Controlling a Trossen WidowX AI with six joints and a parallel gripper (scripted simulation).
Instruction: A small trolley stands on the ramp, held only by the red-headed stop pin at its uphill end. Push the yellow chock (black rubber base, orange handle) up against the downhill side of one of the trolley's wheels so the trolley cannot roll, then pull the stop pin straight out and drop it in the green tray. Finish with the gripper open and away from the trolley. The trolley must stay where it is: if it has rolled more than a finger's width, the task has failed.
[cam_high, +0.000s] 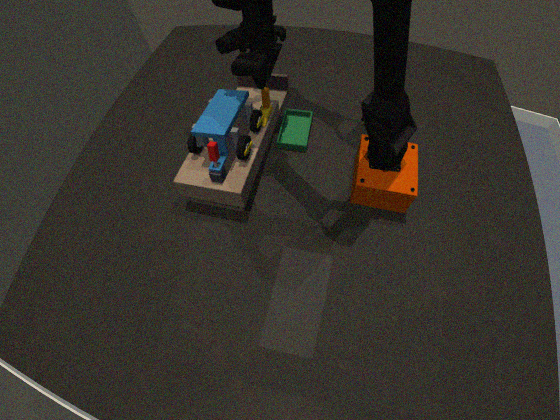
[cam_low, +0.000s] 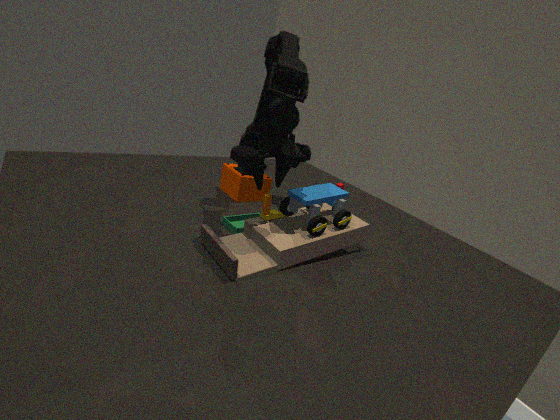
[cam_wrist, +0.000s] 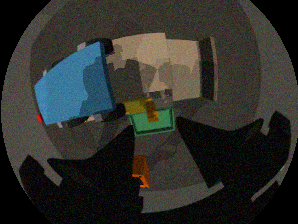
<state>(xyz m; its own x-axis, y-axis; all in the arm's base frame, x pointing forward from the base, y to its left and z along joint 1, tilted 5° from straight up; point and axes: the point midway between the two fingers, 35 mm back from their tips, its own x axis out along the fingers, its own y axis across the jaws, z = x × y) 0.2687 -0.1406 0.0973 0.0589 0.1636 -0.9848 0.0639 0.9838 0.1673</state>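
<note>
The blue-topped trolley (cam_high: 222, 115) (cam_low: 320, 193) (cam_wrist: 75, 90) stands on the ramp (cam_high: 210, 187) (cam_low: 320, 250) (cam_wrist: 155, 65). The red-headed stop pin (cam_high: 213, 151) (cam_low: 340, 185) (cam_wrist: 40, 118) stands at its uphill end. The yellow chock (cam_high: 266, 98) (cam_low: 267, 205) (cam_wrist: 137, 106) stands upright on the ramp, on the downhill side of the wheel nearest the tray. It looks close against that wheel; contact is not clear. My gripper (cam_low: 269, 186) (cam_wrist: 154, 124) is open and empty, just above the orange handle. The green tray (cam_high: 293, 148) (cam_low: 231, 225) (cam_wrist: 150, 132) lies beside the ramp.
The orange base block (cam_high: 385, 197) (cam_low: 232, 187) (cam_wrist: 141, 164) carries the arm beyond the tray. A raised end wall (cam_high: 280, 81) (cam_low: 219, 252) (cam_wrist: 215, 70) closes the ramp's low end. The trolley's body stands close beside the gripper.
</note>
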